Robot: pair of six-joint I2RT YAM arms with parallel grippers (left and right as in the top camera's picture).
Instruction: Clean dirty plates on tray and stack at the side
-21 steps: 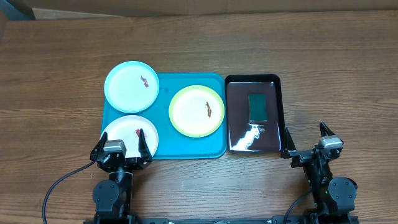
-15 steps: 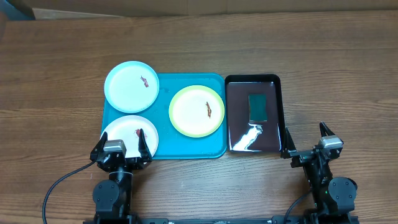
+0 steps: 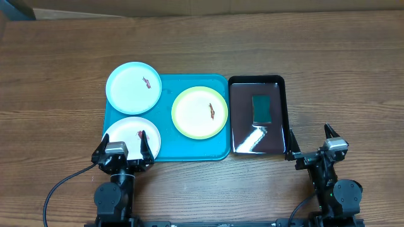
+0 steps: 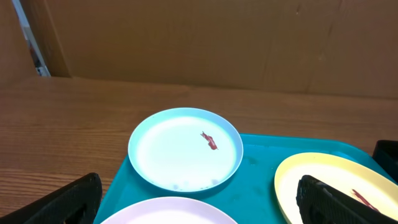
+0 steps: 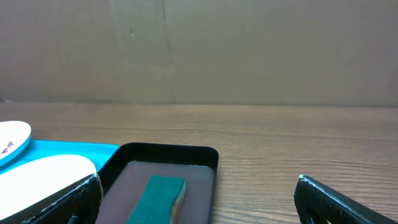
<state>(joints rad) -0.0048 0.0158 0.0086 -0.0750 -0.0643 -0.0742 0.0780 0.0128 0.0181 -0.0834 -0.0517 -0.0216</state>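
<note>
Start state: smeared plates point(image 3: 199, 112) untouched on turquoise tray point(image 3: 173, 148). Left fingers point(image 4: 68, 199), right fingers point(image 5: 348, 199) spread open, empty. Next, likely: right takes green sponge point(image 3: 261, 108) from black tray point(image 3: 243, 107).

Three plates point(image 3: 133, 87) point(image 3: 199, 112) point(image 3: 129, 131), two trays point(image 3: 189, 150) point(image 3: 243, 110), seemingly one sponge point(image 3: 261, 108)
</note>
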